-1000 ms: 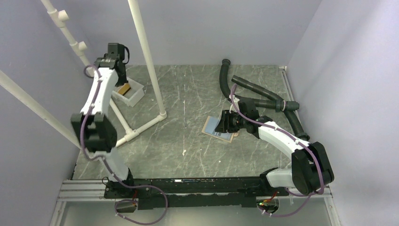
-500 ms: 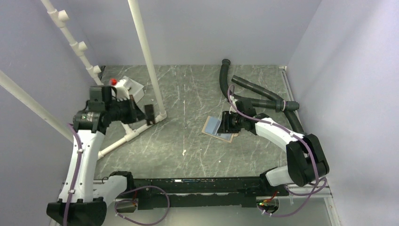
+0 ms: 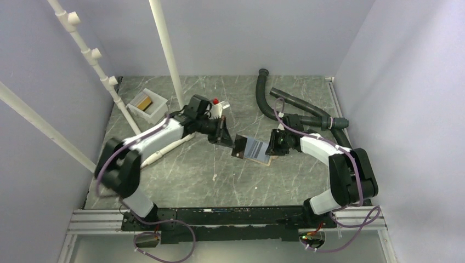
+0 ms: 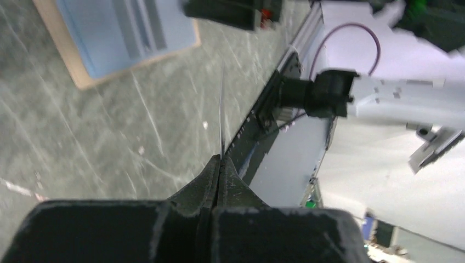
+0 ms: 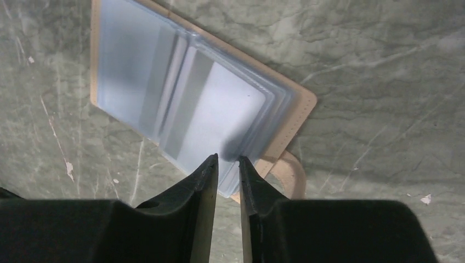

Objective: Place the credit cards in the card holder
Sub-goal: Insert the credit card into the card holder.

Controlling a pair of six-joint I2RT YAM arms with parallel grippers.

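Tan-brown folding card holder (image 3: 249,148), open flat on grey counter (image 3: 219,172); left claw (image 4: 220,158) pinching thin dark credit card (image 4: 221,104) edge-on, right claw (image 5: 227,160) narrowed over sleeve edge, grip unclear; risk: unpinned holder slides, card misses pocket.

Soft even light, left wrist view blurred

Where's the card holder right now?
In the top view the card holder lies open, slightly right of centre, between the left hand and the right hand.

Two white arms (image 3: 159,131) with black joints (image 3: 351,178) and purple cables (image 3: 164,236).
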